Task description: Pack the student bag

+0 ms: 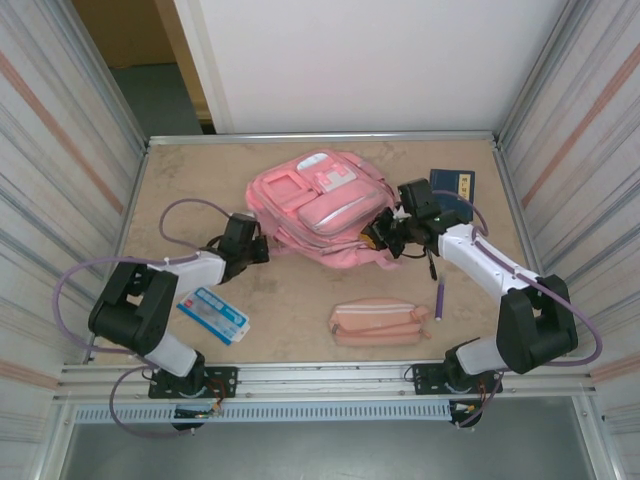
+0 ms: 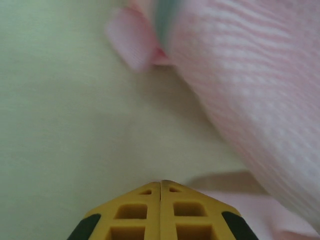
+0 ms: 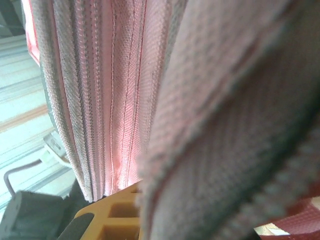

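The student bag, a soft pink backpack with white-trimmed front pockets, lies at the back middle of the table. My left gripper is moving just above the tabletop at the bag's near left edge. Its yellow fingers are pressed together with nothing between them, and the bag's pink fabric rises just to their right. My right gripper is at the bag's near right corner, shut on a fold of the bag's fabric. The fold drapes over the gripper, leaving one yellow finger showing.
A small pink pencil pouch lies near the front edge. A blue-and-white pack sits front left by the left arm. A dark blue book lies back right, and a purple pen lies beside the right arm. Metal walls enclose the table.
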Controlling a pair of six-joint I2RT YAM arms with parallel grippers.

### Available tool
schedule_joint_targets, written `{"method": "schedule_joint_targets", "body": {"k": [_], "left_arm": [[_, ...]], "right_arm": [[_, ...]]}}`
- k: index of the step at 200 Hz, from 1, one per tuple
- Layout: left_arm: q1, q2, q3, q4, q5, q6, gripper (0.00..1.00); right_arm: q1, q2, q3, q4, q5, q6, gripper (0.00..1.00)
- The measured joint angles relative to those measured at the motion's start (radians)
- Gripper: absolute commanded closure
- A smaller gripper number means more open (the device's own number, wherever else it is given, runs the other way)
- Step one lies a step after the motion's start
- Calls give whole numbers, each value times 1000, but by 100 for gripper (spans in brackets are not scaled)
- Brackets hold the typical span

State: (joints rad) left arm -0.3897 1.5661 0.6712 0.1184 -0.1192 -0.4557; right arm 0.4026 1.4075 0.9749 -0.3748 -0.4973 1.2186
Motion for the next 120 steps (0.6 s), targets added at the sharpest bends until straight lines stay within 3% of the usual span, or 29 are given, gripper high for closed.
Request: {"method": "schedule_joint_targets", "body": {"k": [26,45,64,93,120], "left_arm": [[23,12,21,-13,-18,-11,100],[24,-6,22,-38,-17,-13,100],[27,-86,4,-94,-21,-23,84],[-3,-328,-19,-185,-57,-34,53],[-107,-498,-17,-204,-101,-16,43]], "right_arm": [[61,0,0,0,23,0,99],[120,7,0,6,54,1,85],[161,26,-3,10,73,-5,70],[228,75,-14,28,130,-26,63],[266,143,-15,80,154,-45,53]]}}
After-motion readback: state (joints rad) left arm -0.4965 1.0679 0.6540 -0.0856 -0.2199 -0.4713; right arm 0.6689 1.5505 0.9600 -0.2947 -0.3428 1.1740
